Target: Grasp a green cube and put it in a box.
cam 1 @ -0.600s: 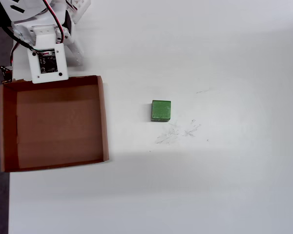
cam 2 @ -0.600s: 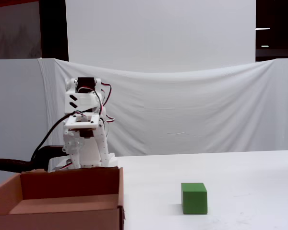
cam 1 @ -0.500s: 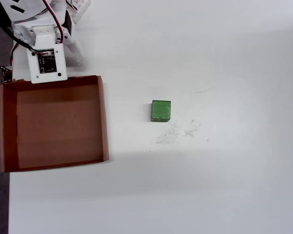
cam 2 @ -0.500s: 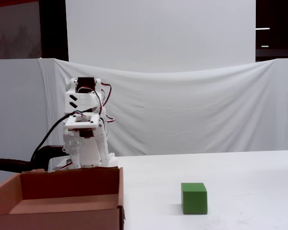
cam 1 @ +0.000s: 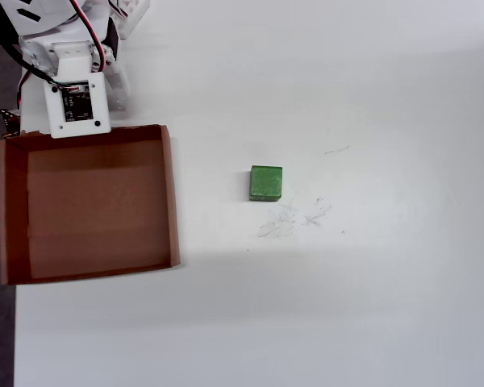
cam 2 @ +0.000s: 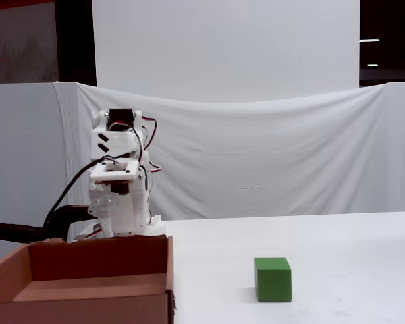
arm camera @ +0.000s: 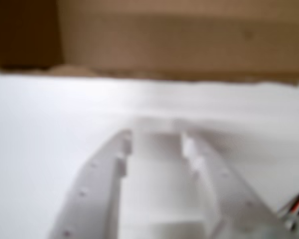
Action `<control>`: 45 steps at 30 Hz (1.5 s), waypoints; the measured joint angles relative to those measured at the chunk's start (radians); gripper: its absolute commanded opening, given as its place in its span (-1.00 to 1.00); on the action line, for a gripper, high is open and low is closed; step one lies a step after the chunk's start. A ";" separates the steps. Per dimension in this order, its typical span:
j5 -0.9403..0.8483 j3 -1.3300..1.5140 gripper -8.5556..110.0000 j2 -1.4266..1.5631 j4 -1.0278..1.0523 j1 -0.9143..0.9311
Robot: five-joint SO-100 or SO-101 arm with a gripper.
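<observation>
almost nothing has moved since the earlier frames; we note only a slight arm shift behind the box (cam 1: 171,193). gripper (arm camera: 153,142) slightly parted, empty, folded back; cube (cam 1: 266,182) sits well apart, ungrasped.

One green cube (cam 1: 266,183) is sitting at centre frame in the overhead view, one box (cam 1: 168,197) is lying at left, and one arm (cam 1: 77,101) is showing upper left.
</observation>
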 measured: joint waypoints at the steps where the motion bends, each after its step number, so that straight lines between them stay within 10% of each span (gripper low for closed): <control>1: 0.002 0.000 -0.65 0.000 -0.006 0.000; 45: 0.380 -1.292 -0.42 -1.401 -0.190 -0.301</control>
